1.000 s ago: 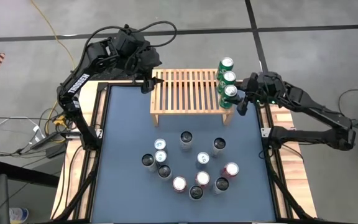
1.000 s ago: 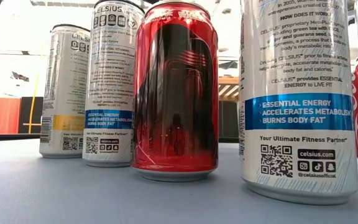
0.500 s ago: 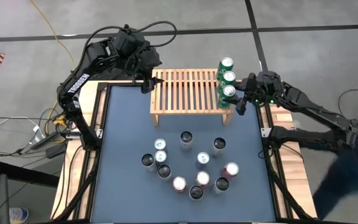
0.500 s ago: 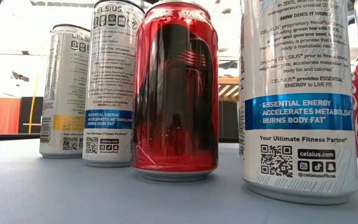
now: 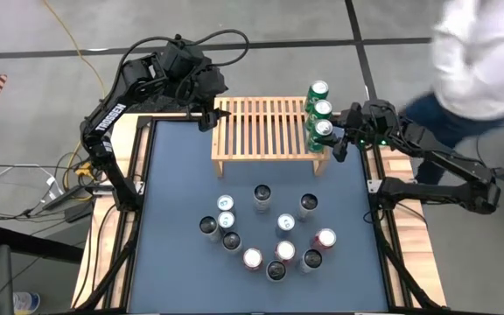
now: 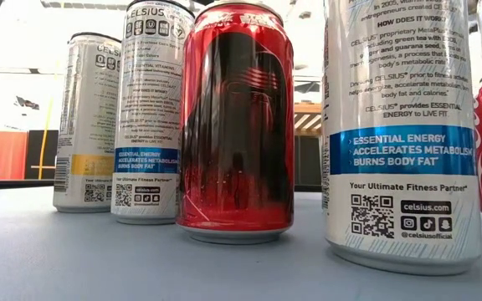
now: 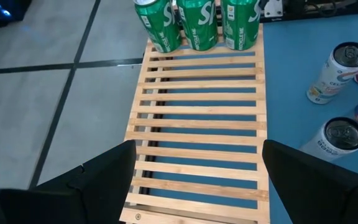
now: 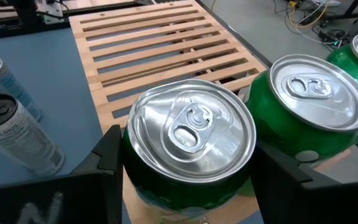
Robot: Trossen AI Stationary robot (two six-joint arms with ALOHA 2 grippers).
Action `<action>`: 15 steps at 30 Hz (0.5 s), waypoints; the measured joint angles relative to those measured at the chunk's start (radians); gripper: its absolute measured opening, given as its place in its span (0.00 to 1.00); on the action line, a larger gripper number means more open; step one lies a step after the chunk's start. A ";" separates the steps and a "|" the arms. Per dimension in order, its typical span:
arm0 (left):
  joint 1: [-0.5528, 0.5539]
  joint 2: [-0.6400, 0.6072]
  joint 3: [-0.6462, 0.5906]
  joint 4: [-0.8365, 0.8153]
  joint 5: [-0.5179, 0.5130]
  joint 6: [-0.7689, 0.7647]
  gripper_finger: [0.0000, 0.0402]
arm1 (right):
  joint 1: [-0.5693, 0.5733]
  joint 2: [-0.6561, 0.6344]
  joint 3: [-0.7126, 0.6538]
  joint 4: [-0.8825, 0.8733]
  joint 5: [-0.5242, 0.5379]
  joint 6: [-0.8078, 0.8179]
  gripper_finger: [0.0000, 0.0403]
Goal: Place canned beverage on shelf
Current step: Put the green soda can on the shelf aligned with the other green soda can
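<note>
The shelf (image 5: 265, 127), a low light-wood slatted rack, stands at the table's far edge. Three green cans stand in a row on its right end (image 5: 318, 90) (image 5: 323, 108). My right gripper (image 5: 329, 136) comes in from the right and is shut on the nearest one (image 8: 191, 134). My left gripper (image 5: 206, 116) hangs open above the shelf's left end, its fingers (image 7: 104, 177) wide apart over the bare slats (image 7: 197, 124) and touching nothing. My right gripper has the nearest green can pinched between its two fingers, one on each side of its wall (image 8: 128, 171) just under the rim. The fingers (image 8: 107, 162) come from the table's right, slanting a little down. The can stands upright on the shelf's right end.
Several tall cans, white, black and red, stand clustered mid-table (image 5: 265, 232); the low view shows a red one (image 6: 237, 121) up close. Most of the shelf's slats are bare. A person in a white top (image 5: 484, 52) is beside the right arm, beyond the table's far right corner.
A person has come in at the table's right side and walked toward its far right corner. Both grippers and the cans have kept their places.
</note>
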 joint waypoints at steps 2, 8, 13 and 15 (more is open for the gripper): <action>0.000 0.000 0.000 0.000 0.000 0.004 0.84 | 0.000 0.000 0.011 -0.020 0.012 -0.001 0.55; 0.000 0.000 0.000 0.000 0.000 0.004 0.84 | -0.033 0.006 0.011 -0.018 -0.010 -0.002 0.55; 0.000 0.000 0.000 0.000 0.000 0.003 0.84 | -0.039 0.020 0.015 -0.020 -0.024 0.015 0.55; 0.000 0.000 0.000 0.000 0.000 0.003 0.84 | -0.039 0.020 0.015 -0.020 -0.029 0.015 0.55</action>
